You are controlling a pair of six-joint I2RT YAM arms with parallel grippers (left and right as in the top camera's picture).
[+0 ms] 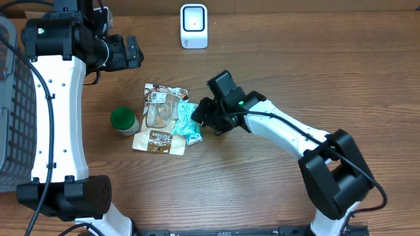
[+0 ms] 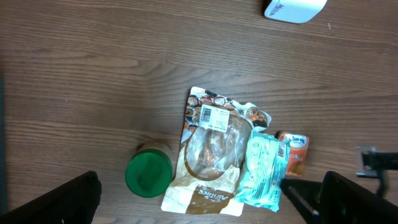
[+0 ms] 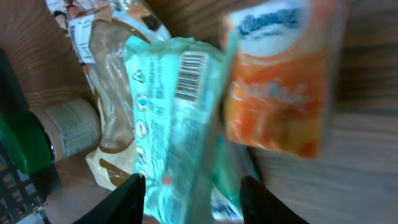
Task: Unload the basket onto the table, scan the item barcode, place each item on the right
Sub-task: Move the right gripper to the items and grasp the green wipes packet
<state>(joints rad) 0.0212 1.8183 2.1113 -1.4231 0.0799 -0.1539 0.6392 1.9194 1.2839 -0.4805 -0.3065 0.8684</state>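
Two packets crowd my half-narrow right claw [image 3: 191, 190], so I might pinch the three-o'clock orange pack [image 3: 280, 81] with the teal pouch [image 3: 174, 118].

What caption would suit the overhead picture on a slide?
Right gripper at a teal packet, beside a snack pouch and green-lidded jar, white scanner beyond.

Overhead view: fixed above, facing straight down on the whole brown wooden bench [image 1: 295, 59]. Left wrist view: raised, facing down, moderately far. Right wrist view: very near, blurred. All three share the crinkled teal plastic packet [image 1: 187, 123].
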